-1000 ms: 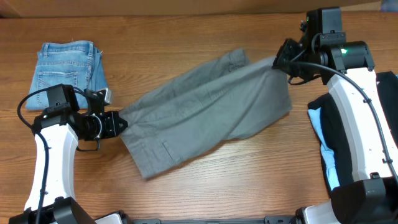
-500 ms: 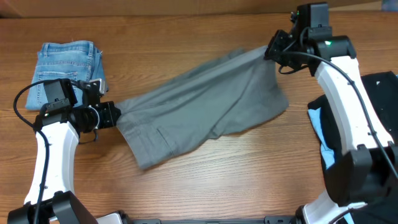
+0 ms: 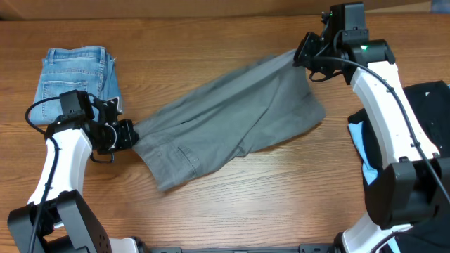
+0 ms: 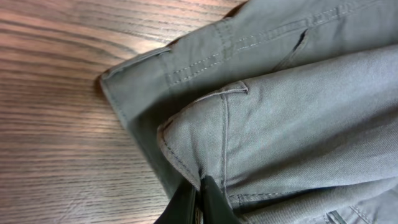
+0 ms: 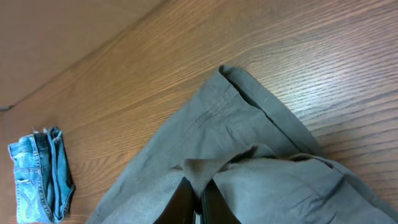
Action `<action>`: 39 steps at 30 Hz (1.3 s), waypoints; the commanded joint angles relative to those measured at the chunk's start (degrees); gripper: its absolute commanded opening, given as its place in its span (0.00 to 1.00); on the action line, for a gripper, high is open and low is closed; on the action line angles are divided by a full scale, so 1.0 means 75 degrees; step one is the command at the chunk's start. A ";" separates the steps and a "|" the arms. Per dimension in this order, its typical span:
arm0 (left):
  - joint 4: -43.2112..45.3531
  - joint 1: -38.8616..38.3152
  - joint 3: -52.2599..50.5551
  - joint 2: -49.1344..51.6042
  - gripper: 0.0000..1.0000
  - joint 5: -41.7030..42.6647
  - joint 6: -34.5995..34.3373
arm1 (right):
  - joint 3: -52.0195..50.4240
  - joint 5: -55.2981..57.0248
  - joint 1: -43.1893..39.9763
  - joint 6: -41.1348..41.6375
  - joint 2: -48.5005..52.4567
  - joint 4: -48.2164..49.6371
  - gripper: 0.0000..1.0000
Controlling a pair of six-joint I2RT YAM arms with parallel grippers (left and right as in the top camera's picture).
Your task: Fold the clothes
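table (image 3: pixel 295 211): wood, under it all
grey shorts (image 3: pixel 232 126): in the middle, stretched from 8 o'clock to 2 o'clock
blue shorts (image 3: pixel 76 74): folded at 10 o'clock
left gripper (image 3: pixel 132 133): pinching the 8 o'clock end
right gripper (image 3: pixel 301 57): pinching the 2 o'clock end
my tip: I'd pull both ends evenly, flat, then fold

1. Counter (image 3: pixel 246 204): wood-grain surface, medium brown, grain running left to right in the overhead view.
2. Panel (image 3: pixel 176 8): plain tan, borders the counter's far edge.
3. Lighting: even, with soft sheen on the counter.
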 commanded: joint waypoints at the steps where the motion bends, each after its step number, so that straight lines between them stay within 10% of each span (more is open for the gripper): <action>1: 0.0012 0.0102 0.0006 0.0093 0.04 -0.1081 -0.0236 | 0.0149 0.0609 -0.0166 -0.0038 0.0259 0.0172 0.04; 5: 0.0152 0.0099 0.0006 0.0099 0.05 -0.1084 -0.0242 | 0.0140 0.0609 -0.0166 -0.0035 0.0504 0.0350 0.08; 8: 0.0160 0.0102 0.0006 0.0099 0.06 -0.1081 -0.0245 | 0.0140 0.0612 -0.0166 -0.0099 0.0673 0.0609 0.75; 9: 0.0154 0.0096 0.0006 0.0099 0.06 -0.1081 -0.0242 | 0.0140 0.0609 -0.0166 -0.0251 0.0691 0.0679 0.78; 19: 0.0108 0.0096 0.0006 0.0099 0.15 -0.1078 -0.0300 | 0.0157 0.0615 -0.0498 -0.1148 0.0283 -0.0679 0.79; 28: 0.0108 0.0096 0.0006 0.0099 0.31 -0.1078 -0.0356 | -0.0434 0.0615 -0.0857 -0.1204 0.0318 -0.1859 0.55; 39: 0.0029 0.0102 0.0015 0.0099 0.40 -0.0874 -0.0382 | -0.2535 0.0195 -0.0927 -0.0804 0.0560 -0.1160 0.86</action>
